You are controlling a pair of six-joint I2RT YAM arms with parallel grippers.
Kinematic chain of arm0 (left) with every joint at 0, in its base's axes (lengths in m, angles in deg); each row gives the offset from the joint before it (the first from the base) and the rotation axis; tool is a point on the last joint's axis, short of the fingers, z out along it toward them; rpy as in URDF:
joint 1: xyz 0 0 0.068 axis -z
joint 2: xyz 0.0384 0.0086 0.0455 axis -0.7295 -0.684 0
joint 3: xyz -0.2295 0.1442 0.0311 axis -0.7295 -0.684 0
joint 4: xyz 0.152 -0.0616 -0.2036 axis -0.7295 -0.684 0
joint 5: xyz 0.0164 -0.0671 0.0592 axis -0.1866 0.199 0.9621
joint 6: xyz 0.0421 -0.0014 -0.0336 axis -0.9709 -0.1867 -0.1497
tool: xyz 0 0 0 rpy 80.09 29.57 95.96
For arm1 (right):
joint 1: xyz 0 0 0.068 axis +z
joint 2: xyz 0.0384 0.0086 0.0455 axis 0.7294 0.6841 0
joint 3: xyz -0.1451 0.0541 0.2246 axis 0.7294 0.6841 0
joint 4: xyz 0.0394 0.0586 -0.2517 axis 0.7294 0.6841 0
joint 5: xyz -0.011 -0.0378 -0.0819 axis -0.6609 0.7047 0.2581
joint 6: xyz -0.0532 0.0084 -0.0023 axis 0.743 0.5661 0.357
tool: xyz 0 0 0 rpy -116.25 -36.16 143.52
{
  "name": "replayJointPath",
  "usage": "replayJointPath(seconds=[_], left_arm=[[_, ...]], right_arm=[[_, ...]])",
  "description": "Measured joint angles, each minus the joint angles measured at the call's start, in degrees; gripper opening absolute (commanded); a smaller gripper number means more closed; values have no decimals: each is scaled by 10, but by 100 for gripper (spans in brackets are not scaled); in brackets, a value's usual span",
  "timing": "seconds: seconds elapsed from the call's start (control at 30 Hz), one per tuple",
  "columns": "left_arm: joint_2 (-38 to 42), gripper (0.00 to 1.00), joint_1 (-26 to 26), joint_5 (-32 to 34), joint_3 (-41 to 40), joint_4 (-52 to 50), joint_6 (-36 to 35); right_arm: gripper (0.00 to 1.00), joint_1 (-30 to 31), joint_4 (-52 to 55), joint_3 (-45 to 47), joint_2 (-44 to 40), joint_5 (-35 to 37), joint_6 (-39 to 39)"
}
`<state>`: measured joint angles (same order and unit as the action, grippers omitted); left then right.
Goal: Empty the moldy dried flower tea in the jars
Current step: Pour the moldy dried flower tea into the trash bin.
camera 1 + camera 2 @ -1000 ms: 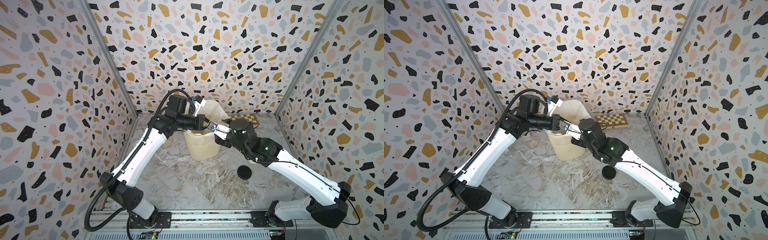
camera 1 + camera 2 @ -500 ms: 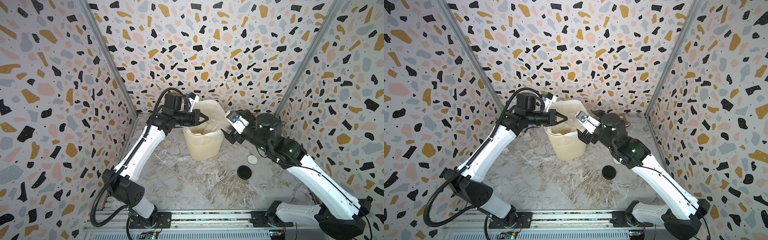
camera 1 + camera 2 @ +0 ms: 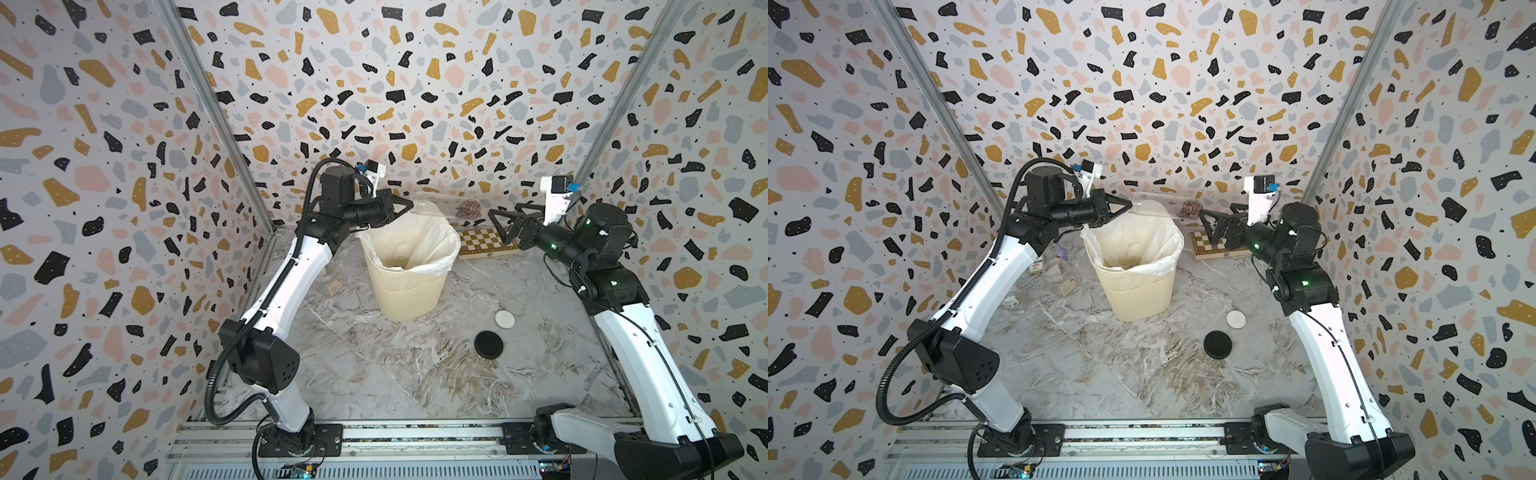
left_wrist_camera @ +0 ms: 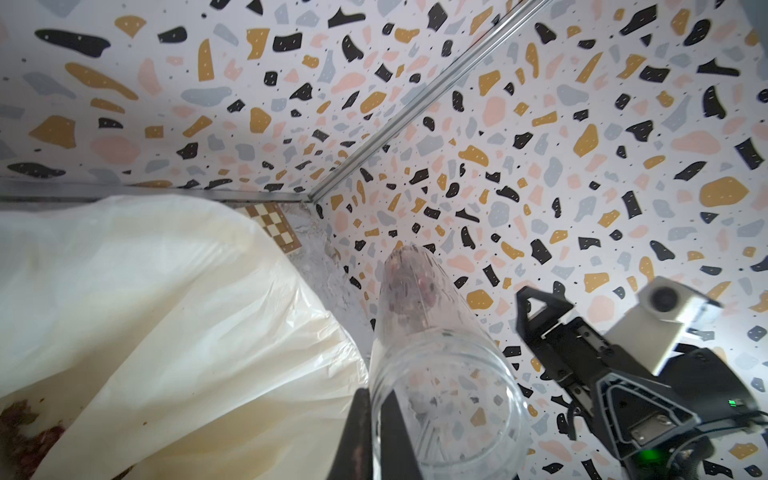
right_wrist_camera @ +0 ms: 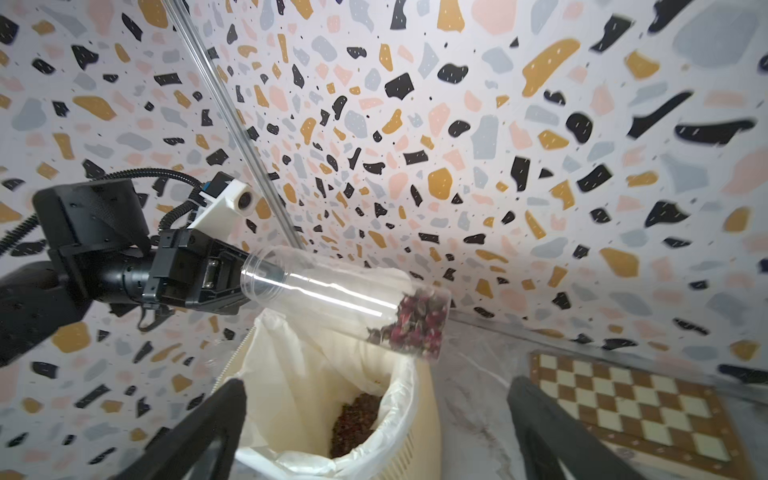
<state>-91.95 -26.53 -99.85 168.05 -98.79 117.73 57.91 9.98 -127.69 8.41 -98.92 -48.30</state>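
Top views: left gripper (image 3: 409,206) is clamped on the mouth rim of a long clear jar (image 3: 440,208), which lies near level above the bin (image 3: 409,299). The tea (image 3: 468,207) sits at the closed end, past the bin's far rim. Right gripper (image 3: 1206,228) hangs by the chessboard (image 3: 1225,251), fingers wide apart, holding nothing. Left wrist: one finger (image 4: 357,436) pinches the jar wall, and the buds are bunched at the far base. Right wrist: the jar mouth is over the bag (image 5: 299,374), with discarded tea lying at the bottom. Judgement: raise the base slowly and keep the mouth inside the rim. The thin pinch may slip, so avoid hard shaking.
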Motion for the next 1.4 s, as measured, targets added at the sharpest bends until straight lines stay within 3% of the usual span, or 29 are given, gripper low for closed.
replayJointPath(seconds=[0.2, 0.53, 0.9, 1.4], left_arm=[[-4, 0, 0, -3, -3, 71, 26], [-16, 0, 1, 2, -37, 212, 119], [-20, 0, 12, 12, -104, 276, 169], [10, 0, 16, 22, -162, 311, 183]], right_arm=[[100, -6, -146, 84, 13, -61, -210], [100, 20, -374, 131, 55, -29, -443], [98, 59, -523, 109, 194, 22, -571], [85, 59, -571, 57, 243, 67, -599]])
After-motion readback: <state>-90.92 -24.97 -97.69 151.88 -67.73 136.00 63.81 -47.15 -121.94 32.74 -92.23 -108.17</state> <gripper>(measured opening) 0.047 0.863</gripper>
